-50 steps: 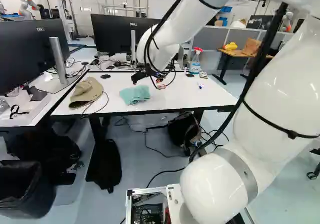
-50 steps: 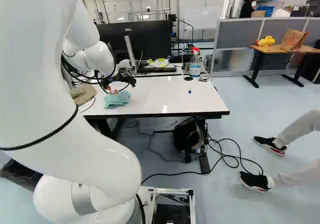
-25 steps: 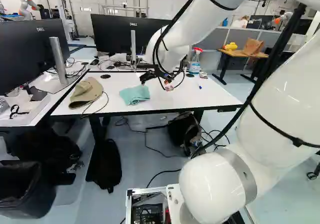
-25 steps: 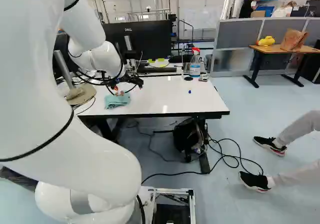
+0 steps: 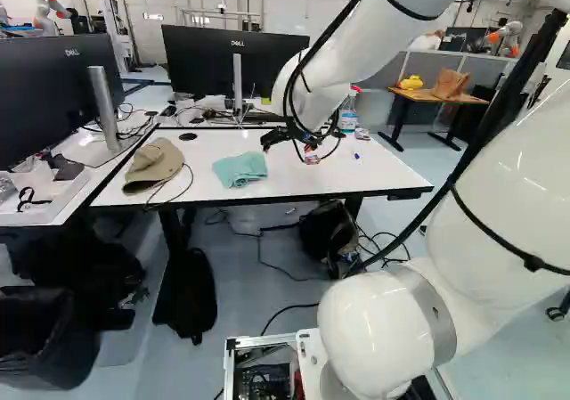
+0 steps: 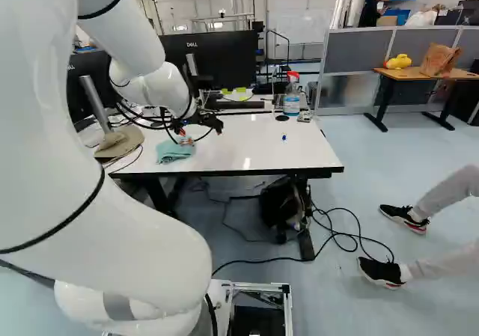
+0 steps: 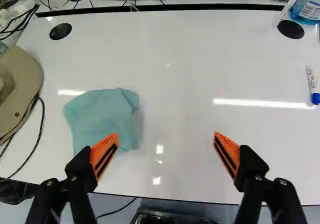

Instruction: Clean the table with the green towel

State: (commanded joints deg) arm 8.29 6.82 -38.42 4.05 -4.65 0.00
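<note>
End effector (image 5: pixel 297 149) spread wide over white table (image 7: pixel 175 59). Green towel (image 7: pixel 100 116) near hat (image 7: pixel 22 79); monitor (image 5: pixel 200 66) behind towel; grey partition (image 6: pixel 358 53) well beyond towel.

The green towel (image 7: pixel 100 116) lies rumpled (folded over, it seems) on the glossy white table (image 7: pixel 175 59).

- The white arm (image 6: pixel 142 216) is extended from the joint at the foot, at left.
- The gripper (image 6: pixel 184 136) is suspended above the white table (image 6: pixel 269 149), near the green towel (image 6: pixel 175 150).
- The tan cap (image 6: pixel 126 140) is partly hidden by the arm.
- The spray bottle (image 6: pixel 292 99) is placed near the table's far right corner.
- The paper bag (image 6: pixel 440 59) and a yellow object (image 6: pixel 398 61) are supported by the wooden desk (image 6: pixel 419 73).
</note>
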